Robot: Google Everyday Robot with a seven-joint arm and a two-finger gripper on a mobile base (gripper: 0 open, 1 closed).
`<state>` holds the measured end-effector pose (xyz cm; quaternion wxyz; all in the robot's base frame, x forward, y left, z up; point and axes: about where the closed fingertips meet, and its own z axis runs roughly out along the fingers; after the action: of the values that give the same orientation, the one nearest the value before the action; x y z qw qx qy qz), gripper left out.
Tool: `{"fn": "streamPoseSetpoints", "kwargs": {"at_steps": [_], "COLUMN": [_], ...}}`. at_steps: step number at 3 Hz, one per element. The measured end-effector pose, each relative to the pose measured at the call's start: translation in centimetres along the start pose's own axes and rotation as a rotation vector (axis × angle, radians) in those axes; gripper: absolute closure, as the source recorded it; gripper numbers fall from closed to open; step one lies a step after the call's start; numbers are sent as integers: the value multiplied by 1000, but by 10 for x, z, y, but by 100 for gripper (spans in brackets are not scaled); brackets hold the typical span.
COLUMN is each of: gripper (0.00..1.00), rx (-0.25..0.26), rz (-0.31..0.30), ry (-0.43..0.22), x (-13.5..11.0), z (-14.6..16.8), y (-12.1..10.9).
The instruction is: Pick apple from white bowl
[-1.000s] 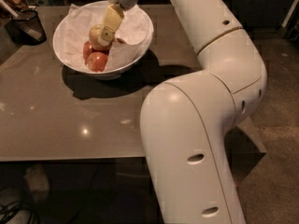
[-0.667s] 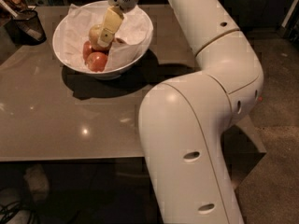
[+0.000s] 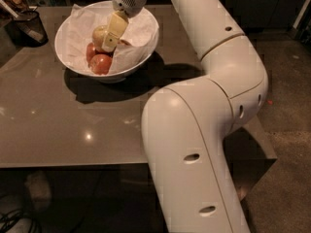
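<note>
The white bowl (image 3: 146, 46) stands at the table's far left and is lined with crumpled white paper. In it lies the pale yellow-green apple (image 3: 99, 36), with two smaller red apples (image 3: 101, 63) in front of it. My gripper (image 3: 111, 35) reaches down into the bowl from above. It sits right against the yellow apple's right side and covers part of it. The apple rests among the other fruit in the bowl.
A small dark mesh cup (image 3: 30, 27) stands at the table's far left edge, beside the bowl. The grey table (image 3: 73, 125) runs toward the camera. My large white arm (image 3: 194, 144) fills the right and lower part of the view, and dark floor lies to the right.
The gripper stays at the yellow apple in the bowl. The apple has not moved. The arm's large links have shifted only slightly.
</note>
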<state>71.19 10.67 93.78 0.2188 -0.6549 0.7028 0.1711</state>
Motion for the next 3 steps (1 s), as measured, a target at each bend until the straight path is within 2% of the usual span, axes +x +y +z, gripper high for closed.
{"fn": "streamPoseSetpoints", "kwargs": {"at_steps": [2, 3], "gripper": [17, 35], "rx": [-46, -46], "rz": [-17, -17], "ry": [1, 0], "x": [-7, -7], "z": [23, 23], "y": [2, 2]}}
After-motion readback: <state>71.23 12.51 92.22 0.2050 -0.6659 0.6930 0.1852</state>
